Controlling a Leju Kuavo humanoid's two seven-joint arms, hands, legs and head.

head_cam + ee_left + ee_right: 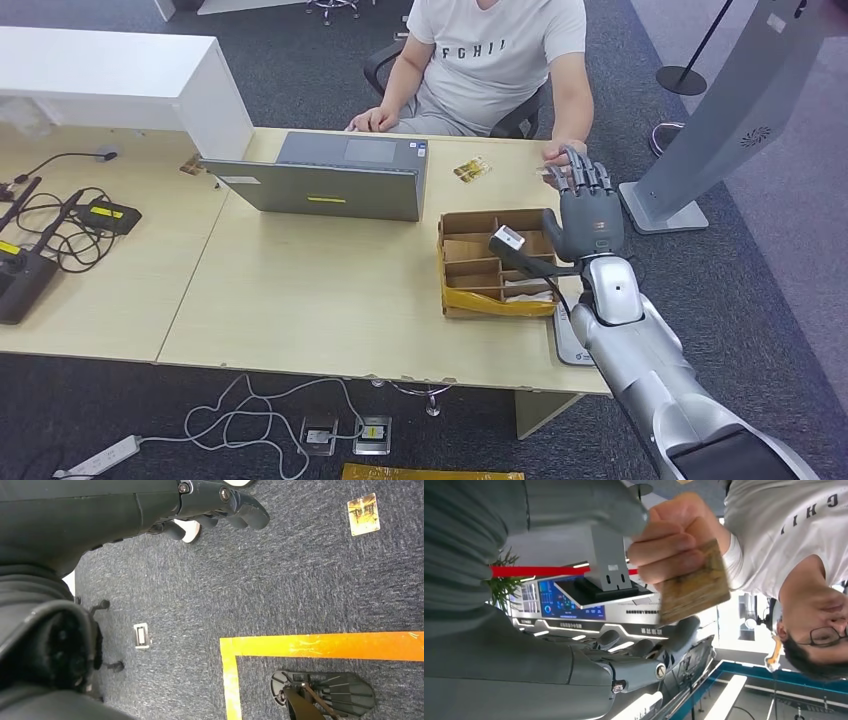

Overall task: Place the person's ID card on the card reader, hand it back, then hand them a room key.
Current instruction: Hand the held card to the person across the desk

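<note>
The right robot hand (590, 215) is raised at the far right edge of the surface (300, 300), fingers apart and holding nothing. The person's hand (671, 542) pinches the ID card (694, 585) right in front of it, card and robot fingers (684, 630) near but apart. The likely failure is a botched handover: if the fingers close early or off-centre, they could nip only a corner, and the card may slip onto the surface or the floor once the person lets go. They could also catch the person's fingers. The cardboard tray (495, 265) sits just beside the wrist, so a low swing could knock it. The left robot hand (220, 502) hangs over the carpet, fingers open and holding nothing.
</note>
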